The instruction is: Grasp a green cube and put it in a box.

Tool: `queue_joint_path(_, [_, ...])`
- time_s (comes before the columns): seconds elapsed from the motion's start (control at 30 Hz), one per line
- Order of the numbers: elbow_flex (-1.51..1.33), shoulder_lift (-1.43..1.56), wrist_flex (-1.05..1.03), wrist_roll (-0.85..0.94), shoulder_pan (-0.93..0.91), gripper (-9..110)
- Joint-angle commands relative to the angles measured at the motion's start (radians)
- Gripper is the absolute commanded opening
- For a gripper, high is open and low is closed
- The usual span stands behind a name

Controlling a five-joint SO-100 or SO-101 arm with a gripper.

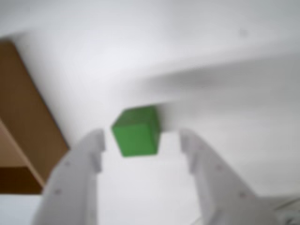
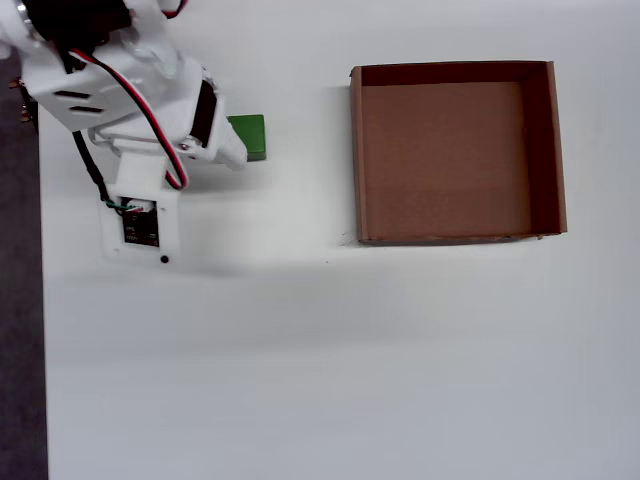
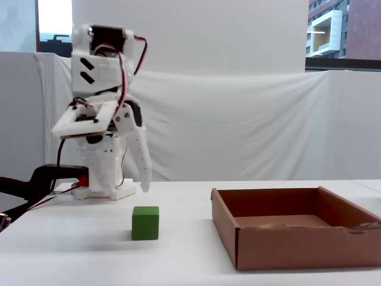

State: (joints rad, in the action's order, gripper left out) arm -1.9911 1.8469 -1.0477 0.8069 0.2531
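Observation:
The green cube rests on the white table, just beyond and between the tips of my gripper. The gripper is open, with a white finger on each side and nothing held. In the fixed view the gripper hangs a little above the cube, pointing down. From overhead, the arm covers the left part of the cube. The box, brown cardboard and empty, sits to the right of the cube in the overhead view. A corner of the box shows at the left edge of the wrist view.
The arm's base stands behind the cube at the table's left in the fixed view, with red and black cables along the arm. A black clamp sits at the left table edge. White table spreads below the box.

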Motion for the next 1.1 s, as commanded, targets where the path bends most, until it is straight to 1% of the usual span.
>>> queue_joint_path(0.0, [0.052, 0.000, 0.006, -0.011, 0.014, 22])
queue_joint_path(0.33, [0.103, -0.112, -0.061, -0.067, 0.051, 22])
queue_joint_path(0.77, [0.153, -0.187, -0.067, -0.127, 0.095, 22])
queue_joint_path(1.07, [0.150, -0.227, -0.066, -0.130, 0.092, 22])
